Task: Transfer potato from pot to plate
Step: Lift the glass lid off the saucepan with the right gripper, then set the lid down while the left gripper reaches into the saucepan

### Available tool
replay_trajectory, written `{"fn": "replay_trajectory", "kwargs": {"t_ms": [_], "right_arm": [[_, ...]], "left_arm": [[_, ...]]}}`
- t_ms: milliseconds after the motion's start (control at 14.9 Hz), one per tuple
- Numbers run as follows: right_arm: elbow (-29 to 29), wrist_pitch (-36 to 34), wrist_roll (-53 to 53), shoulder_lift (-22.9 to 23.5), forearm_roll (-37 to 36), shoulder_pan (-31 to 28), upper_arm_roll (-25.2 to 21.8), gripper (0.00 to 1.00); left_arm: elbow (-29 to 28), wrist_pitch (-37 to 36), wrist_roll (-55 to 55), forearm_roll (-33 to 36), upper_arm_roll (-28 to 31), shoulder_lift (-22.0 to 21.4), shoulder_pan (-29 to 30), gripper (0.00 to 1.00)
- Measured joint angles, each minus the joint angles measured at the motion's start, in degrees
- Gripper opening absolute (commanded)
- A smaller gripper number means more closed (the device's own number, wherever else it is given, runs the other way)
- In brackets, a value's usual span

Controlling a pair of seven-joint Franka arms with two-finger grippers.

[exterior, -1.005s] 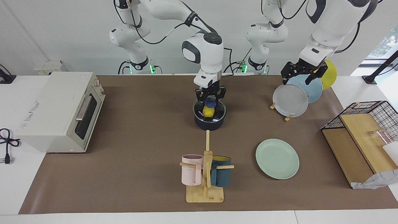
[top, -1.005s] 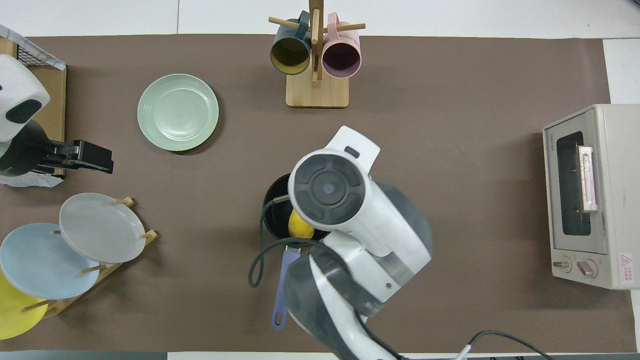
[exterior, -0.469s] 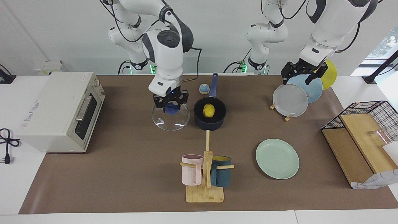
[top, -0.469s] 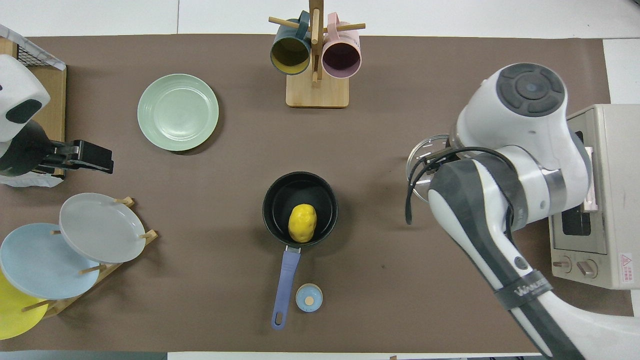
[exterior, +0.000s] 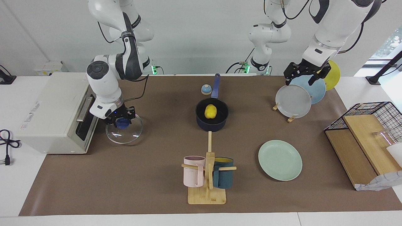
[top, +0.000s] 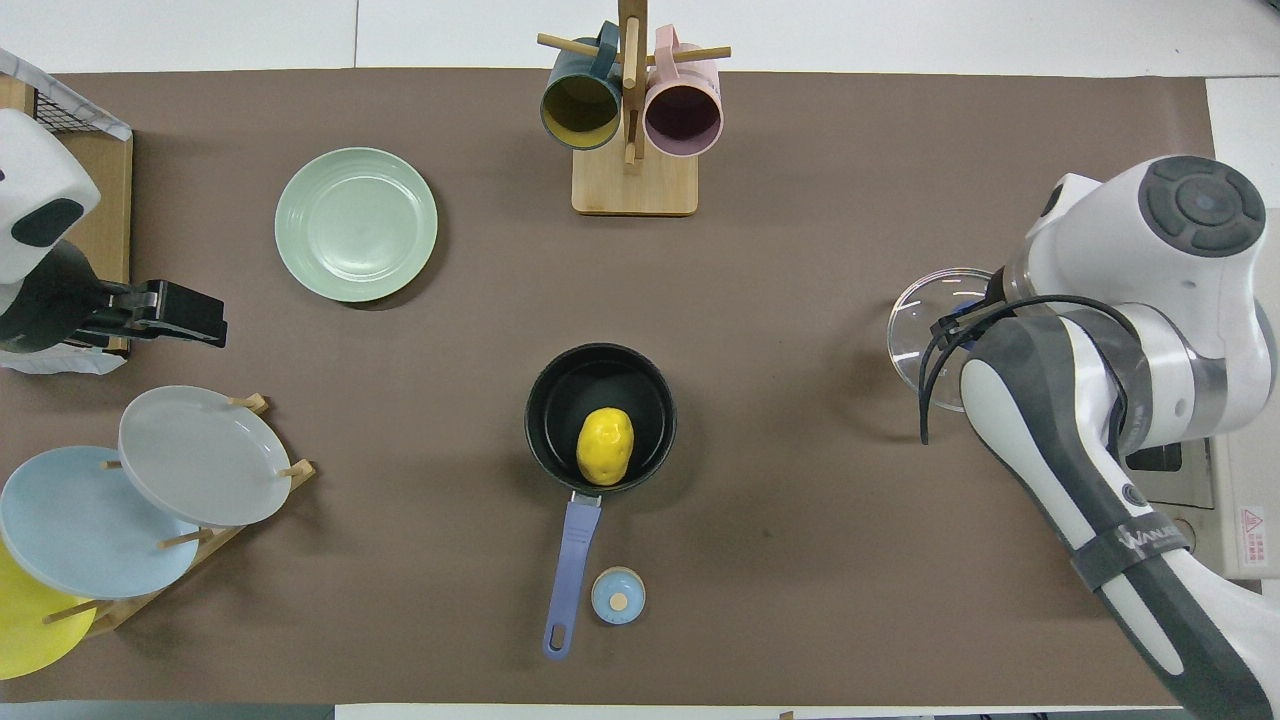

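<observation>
The right gripper (exterior: 121, 120) grips the glass lid (exterior: 124, 133) by the oven (exterior: 56, 111). The potato (exterior: 210, 111) sits in the pot (exterior: 212, 121). I cannot tell the left gripper's (exterior: 303, 76) grip.

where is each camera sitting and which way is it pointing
Facing view: high across the table, looking at the robots; both arms show, cut off at the top, the right gripper on the glass lid in front of the toaster oven, the left gripper over the plate rack.
Overhead view: above the robots' end, looking steeply down; forearms and wrists only.
Shared, half a turn apart: potato in pot, plate.
</observation>
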Motion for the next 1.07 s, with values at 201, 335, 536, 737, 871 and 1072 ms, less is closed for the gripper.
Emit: {"fn": "replay_trajectory", "kwargs": {"t_ms": [201, 335, 536, 737, 871, 1072], "right_arm": [[-3.2, 2.7, 0.0, -0.9, 0.0, -0.1, 0.2, 0.0], [-5.0, 5.4, 0.0, -1.4, 0.2, -0.2, 0.2, 0.0], [-7.2, 8.9, 0.0, -1.5, 0.2, -0.3, 0.1, 0.02], [-7.8, 9.4, 0.0, -1.5, 0.2, -0.3, 0.1, 0.42], [-7.8, 9.4, 0.0, -1.5, 0.2, -0.3, 0.1, 0.94], [-6.5, 7.9, 0.1, -1.7, 0.2, -0.2, 0.3, 1.0]], "left_arm": [[0.0, 0.0, 0.0, 0.0, -0.1, 0.0, -0.1, 1.0], [0.0, 0.0, 0.0, 0.0, -0.4, -0.3, -1.1, 1.0], [-0.1, 0.0, -0.3, 0.0, -1.0, -0.8, -3.0, 1.0], [-2.3, 2.4, -4.4, -0.8, -2.0, -1.3, -6.9, 1.0], [-6.8, 7.7, -13.2, -1.0, -2.4, -2.0, -13.3, 1.0], [-15.2, 17.6, -25.4, -1.0, -3.0, -2.0, -22.7, 1.0]]}}
